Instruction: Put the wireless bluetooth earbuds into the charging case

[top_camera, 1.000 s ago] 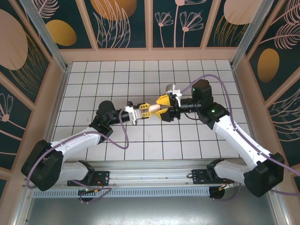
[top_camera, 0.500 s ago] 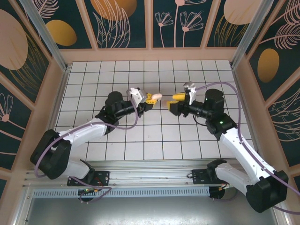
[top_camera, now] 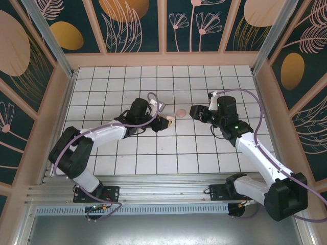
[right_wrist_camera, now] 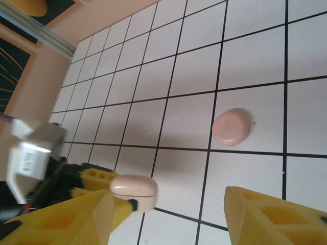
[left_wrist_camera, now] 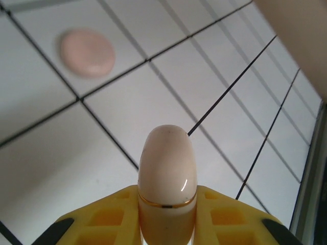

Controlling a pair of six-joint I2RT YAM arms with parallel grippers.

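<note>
Now charging case (top_camera: 181, 111) lies beyond left jaws gripping pale capsule (left_wrist_camera: 167, 168).

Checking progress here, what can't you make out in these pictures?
Inside of pink case: all views, its own shell hides it; earbuds there or not, unclear.
Lower end of capsule: left wrist view, clamped in left hand, past bottom edge.
Finger bases of right hand: right wrist view, past bottom edge.

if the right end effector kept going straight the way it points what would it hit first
Probably the round salmon-pink plastic disc on the white tiled table, just ahead of the right end effector; depth is unclear, so tile might come first.
</note>
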